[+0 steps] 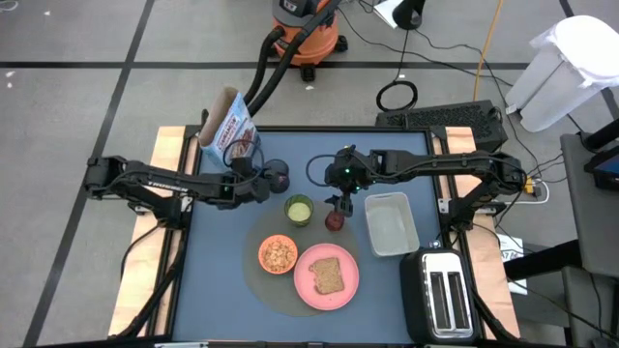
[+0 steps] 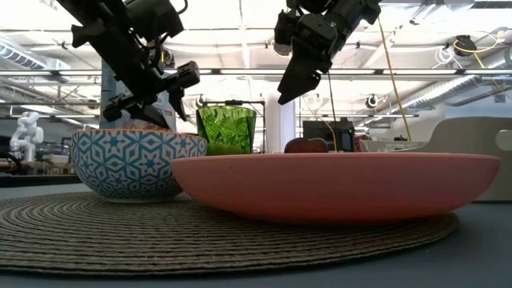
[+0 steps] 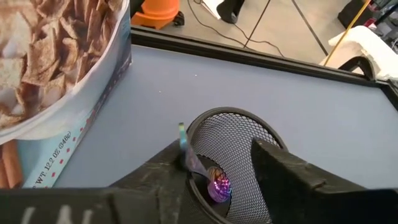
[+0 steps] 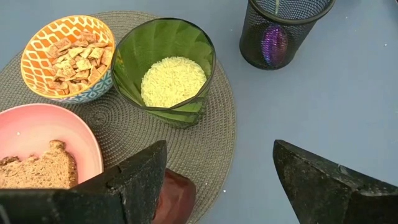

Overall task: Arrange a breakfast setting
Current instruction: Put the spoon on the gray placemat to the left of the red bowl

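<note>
Left hand (image 3: 230, 177) clenching on the spoon (image 3: 205, 174) in the mesh cup (image 3: 239, 134); a snag could tip it. Right hand (image 4: 217, 180) released above fruit (image 4: 174, 196).

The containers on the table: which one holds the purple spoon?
The black mesh cup, off the round grey mat beside the cereal box. The green cup holds pale grains and the small orange bowl holds cereal.
</note>
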You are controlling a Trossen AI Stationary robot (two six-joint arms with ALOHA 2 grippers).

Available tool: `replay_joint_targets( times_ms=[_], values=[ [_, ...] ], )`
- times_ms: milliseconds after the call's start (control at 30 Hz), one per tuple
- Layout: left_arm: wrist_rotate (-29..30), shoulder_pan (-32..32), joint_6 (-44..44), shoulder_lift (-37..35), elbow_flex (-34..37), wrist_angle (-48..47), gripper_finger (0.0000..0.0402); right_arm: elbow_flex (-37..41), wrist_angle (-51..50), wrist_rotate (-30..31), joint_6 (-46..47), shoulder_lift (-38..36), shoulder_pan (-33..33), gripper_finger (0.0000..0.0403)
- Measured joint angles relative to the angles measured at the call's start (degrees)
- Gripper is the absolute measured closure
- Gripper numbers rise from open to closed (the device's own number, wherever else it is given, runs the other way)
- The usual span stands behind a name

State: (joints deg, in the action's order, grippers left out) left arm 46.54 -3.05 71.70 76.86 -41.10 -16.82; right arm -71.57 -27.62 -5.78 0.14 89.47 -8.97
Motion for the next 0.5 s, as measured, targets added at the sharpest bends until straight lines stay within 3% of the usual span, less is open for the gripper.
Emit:
replay_joint_targets(
  times_ms=[500],
  values=[
    [0.0,0.0,0.0,0.0,0.0,0.0,0.0306,0.0,0.0,0.0,0.0,0.0,0.0,0.0115]
  ],
)
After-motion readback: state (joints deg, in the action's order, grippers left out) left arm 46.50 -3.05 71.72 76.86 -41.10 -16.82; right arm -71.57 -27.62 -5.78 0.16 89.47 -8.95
